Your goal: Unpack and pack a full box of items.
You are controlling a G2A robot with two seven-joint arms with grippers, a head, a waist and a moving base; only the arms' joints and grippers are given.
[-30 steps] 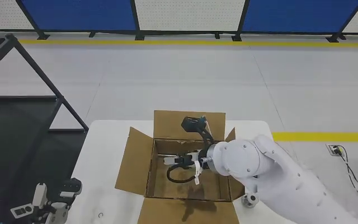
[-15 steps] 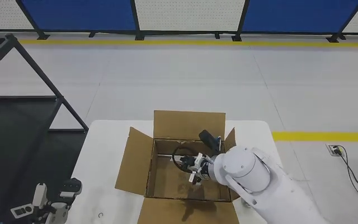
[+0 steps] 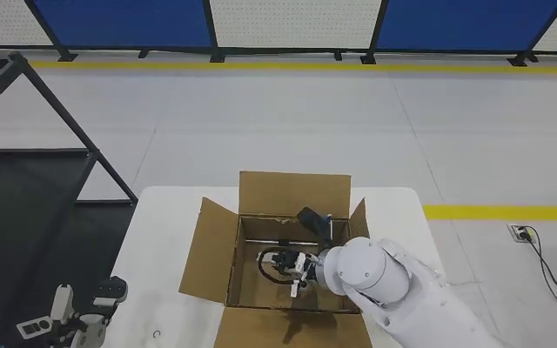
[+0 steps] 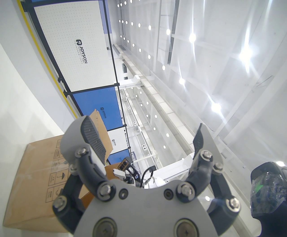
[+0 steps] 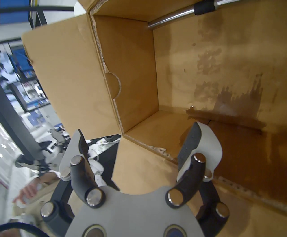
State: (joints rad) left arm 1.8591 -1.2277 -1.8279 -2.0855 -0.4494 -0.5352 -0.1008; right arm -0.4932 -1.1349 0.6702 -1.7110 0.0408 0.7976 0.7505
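Brown cardboard box, flaps out, on the white table.
The right gripper hangs over it, fingers spread, holding nothing; the left gripper sits past the table's edge, fingers spread too.

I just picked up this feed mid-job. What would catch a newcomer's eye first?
First comes the open cardboard box in the middle of the white table, with the right claw open over its stained inside. A metal rod rests against one inner wall, and the left claw is open, pointing upward beside the box.
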